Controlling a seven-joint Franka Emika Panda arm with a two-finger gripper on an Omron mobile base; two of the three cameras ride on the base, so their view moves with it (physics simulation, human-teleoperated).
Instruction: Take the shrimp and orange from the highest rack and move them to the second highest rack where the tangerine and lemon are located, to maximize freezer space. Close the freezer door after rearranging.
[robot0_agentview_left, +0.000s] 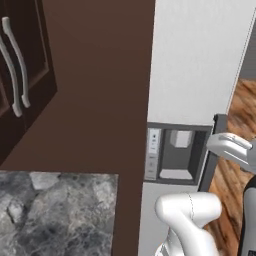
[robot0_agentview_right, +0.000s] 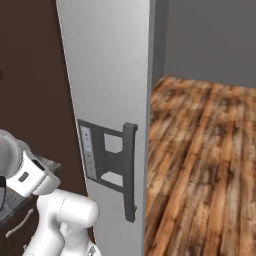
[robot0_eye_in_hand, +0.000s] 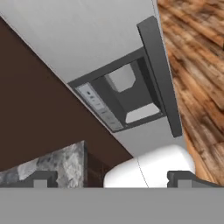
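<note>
A simulated kitchen is showing dark brown panelling, a wood-plank floor (robot0_agentview_right: 205, 150) and a tall white freezer door (robot0_agentview_right: 110, 75) standing open, its outer face towards the robot, so the racks behind it and the shrimp, orange, tangerine and lemon cannot be seen.

The gripper (robot0_eye_in_hand: 113, 178) is hanging back from the door with its jaws spread wide and nothing between them; in the hand view one dark fingertip (robot0_eye_in_hand: 41, 178) is rising at the lower left and the other at the lower right, well apart. Between them a rounded white part of the arm is showing, and beyond that the door face is tilting across the picture.

Set into the door is a dark grey dispenser recess (robot0_eye_in_hand: 127, 96), with a narrow strip of buttons (robot0_eye_in_hand: 99, 107) on the side of it nearer the brown panelling and a pale tray at its foot. On the opposite side of the recess, toward the floor, a long dark door handle (robot0_eye_in_hand: 159, 74) is running along the door's edge; in the right base view this handle (robot0_agentview_right: 130, 170) is standing upright just beside the recess.

On the panelling side of the door, a mottled grey stone counter (robot0_agentview_left: 55, 215) is lying low, near the door's lower part. Above the counter, further from the door, dark cabinet doors are carrying two curved silver pulls (robot0_agentview_left: 15, 70).
</note>
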